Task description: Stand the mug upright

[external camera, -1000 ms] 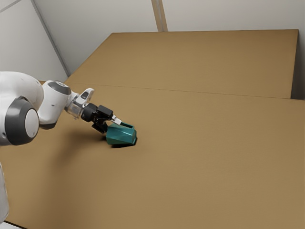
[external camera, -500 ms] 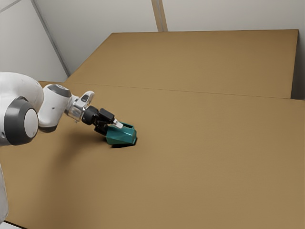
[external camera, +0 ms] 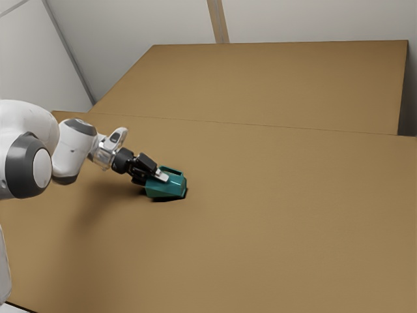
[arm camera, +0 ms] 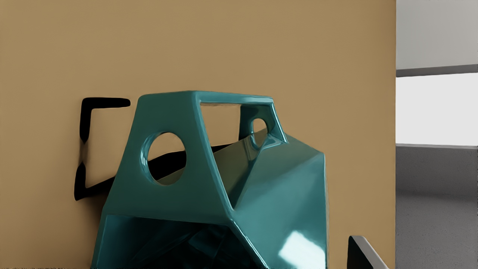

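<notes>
The mug (external camera: 168, 186) is lying on its side on the brown table (external camera: 293, 215), so it is not upright. It is at the fingertips of the black gripper (external camera: 161, 176), and in the exterior view a pale fingertip overlaps its upper part. The fingers are spread apart: in the wrist view one finger (arm camera: 368, 252) stands outside the mug, just beside its outer wall, and a narrow strip of table can be seen between them. The other finger is hidden, so I cannot tell if it touches the mug or is inside it. The open mouth (arm camera: 157, 239) of the mug, dark inside, is facing toward the hand. The angular handle (arm camera: 168, 112), which has round holes, rises from the side of the body and is farther out than the visible finger. Beyond the handle, a black shadow (arm camera: 86, 123) lies on the table.
</notes>
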Controlling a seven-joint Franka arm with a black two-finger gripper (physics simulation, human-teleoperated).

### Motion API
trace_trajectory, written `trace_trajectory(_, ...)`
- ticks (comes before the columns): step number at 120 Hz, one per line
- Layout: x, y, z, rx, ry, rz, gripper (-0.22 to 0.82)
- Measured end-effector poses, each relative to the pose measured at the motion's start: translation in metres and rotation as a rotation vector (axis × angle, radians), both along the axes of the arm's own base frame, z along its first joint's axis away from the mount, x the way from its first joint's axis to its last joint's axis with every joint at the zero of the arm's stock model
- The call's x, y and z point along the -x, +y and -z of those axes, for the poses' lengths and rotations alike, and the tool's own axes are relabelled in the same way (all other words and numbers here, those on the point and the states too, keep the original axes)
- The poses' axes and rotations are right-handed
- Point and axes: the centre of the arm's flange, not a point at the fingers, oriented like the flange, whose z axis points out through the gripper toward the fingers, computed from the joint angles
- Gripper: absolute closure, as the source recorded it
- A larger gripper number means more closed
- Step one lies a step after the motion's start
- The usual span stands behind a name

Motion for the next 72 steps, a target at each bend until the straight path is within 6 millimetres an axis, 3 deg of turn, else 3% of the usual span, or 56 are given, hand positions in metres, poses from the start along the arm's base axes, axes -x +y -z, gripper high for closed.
trace_trajectory(52, 0.001, 0.001, 0.002, 0.005, -0.019, 0.001, 0.68)
trace_trajectory(72, -0.003, -0.002, -0.013, 0.004, -0.052, 0.011, 0.74)
